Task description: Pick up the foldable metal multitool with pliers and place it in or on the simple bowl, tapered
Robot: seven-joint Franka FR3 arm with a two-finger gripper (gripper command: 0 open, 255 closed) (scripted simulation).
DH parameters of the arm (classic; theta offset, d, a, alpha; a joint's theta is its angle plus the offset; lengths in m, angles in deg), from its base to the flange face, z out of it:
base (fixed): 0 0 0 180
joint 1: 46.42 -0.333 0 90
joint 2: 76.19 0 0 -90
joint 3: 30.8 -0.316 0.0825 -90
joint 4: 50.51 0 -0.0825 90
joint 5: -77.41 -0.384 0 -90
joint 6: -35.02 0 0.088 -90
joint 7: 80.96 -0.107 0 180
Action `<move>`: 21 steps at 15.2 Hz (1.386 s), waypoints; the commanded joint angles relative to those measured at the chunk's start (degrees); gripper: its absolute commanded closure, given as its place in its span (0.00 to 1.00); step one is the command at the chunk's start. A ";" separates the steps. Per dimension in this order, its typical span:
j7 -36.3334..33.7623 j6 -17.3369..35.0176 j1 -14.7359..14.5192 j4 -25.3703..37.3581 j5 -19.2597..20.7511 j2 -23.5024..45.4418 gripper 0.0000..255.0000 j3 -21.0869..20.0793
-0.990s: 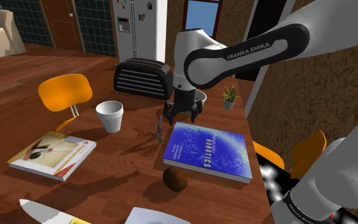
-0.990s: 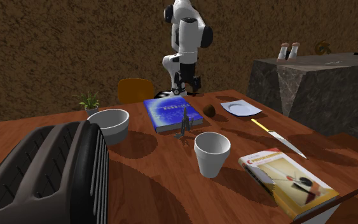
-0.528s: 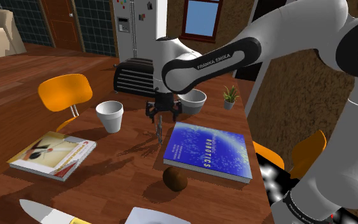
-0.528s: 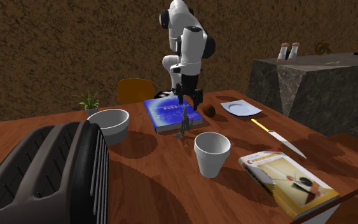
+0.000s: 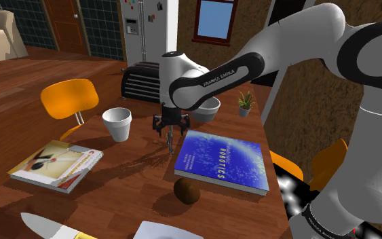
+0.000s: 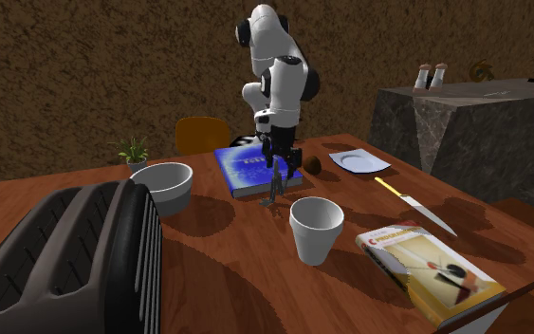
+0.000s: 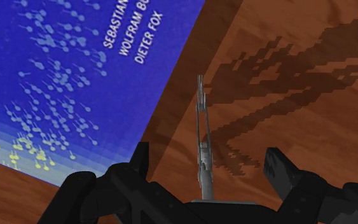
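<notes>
We see the end effector point(image 7: 208, 156) wide open straight above the multitool point(image 7: 201, 127), which stands upright on the table point(image 5: 135, 170) between its fingers, untouched.

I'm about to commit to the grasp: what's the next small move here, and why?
Probably shut the gripper: in the wrist view its open fingers stand on either side of the upright multitool, roughly centred, neither touching it, beside the blue book.
</notes>
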 commanded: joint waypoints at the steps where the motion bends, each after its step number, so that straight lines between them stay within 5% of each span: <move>1: -0.25 0.88 -0.08 -0.45 0.29 0.44 0.00 0.09; 8: -0.25 0.86 -0.08 -0.44 0.30 0.45 0.00 0.10; 9: -0.25 0.86 -0.08 -0.44 0.30 0.45 1.00 0.10; 21: 0.28 -1.06 0.09 0.46 -0.40 -0.70 1.00 -0.15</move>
